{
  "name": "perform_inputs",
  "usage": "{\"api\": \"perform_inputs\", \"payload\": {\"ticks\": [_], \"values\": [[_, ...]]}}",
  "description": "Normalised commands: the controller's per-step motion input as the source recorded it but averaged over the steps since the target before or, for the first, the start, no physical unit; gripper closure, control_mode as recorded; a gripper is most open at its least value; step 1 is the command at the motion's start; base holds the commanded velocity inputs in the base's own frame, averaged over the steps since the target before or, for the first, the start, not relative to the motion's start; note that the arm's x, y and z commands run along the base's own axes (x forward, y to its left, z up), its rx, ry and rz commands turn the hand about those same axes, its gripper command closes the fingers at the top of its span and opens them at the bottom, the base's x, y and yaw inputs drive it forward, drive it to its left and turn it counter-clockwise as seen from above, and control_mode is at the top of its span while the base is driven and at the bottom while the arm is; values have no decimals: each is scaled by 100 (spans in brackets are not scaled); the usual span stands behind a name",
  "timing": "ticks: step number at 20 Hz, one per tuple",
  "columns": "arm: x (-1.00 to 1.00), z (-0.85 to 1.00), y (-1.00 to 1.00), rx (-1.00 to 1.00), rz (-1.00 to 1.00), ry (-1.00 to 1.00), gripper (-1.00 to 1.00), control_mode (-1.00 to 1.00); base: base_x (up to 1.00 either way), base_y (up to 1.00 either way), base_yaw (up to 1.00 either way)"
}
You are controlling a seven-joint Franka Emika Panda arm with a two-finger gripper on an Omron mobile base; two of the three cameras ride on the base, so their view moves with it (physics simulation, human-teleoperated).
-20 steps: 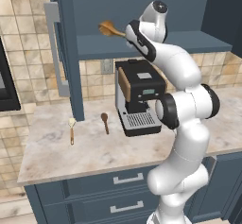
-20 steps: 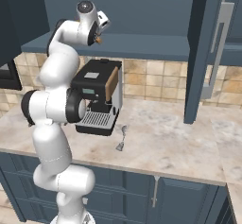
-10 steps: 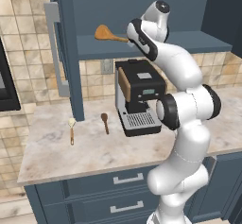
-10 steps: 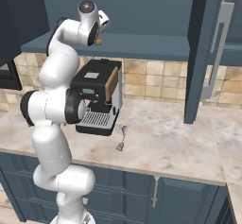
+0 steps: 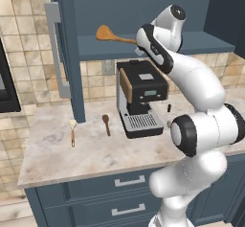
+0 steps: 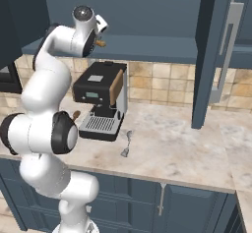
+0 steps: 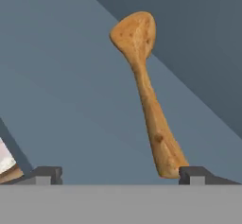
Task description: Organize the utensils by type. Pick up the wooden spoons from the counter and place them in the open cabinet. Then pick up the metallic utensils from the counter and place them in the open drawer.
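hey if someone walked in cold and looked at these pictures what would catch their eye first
Probably the big white arm reaching up into the open cabinet, where an orange wooden spoon lies on the shelf just ahead of its pincer, whose jaws stand wide apart. Next, the black coffee machine on the marble counter, with a cream-bowled spoon and a dark brown spoon lying to its left.

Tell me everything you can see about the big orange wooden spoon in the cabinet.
The big wooden spoon is orange-tan with darker specks, with a broad rounded head and a long handle that widens toward its end. It looks like wood. It lies in the open cabinet, on the bottom board, head pointing away from the gripper. The jaws stand open on either side of the handle end; whether one fingertip touches it, I cannot tell.
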Motion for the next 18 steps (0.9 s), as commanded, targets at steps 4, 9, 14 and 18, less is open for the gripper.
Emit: {"api": "perform_inputs", "payload": {"ticks": [4, 9, 14, 18], "values": [[-100, -32, 24, 0, 0, -1, -100, -100, 0, 0, 0], [-83, 8, 14, 3, 0, 4, -100, -100, 0, 0, 0], [-81, 2, 25, 2, -1, 28, -100, -100, 0, 0, 0], [-47, 3, 36, 6, -7, 40, -100, -100, 0, 0, 0]]}}
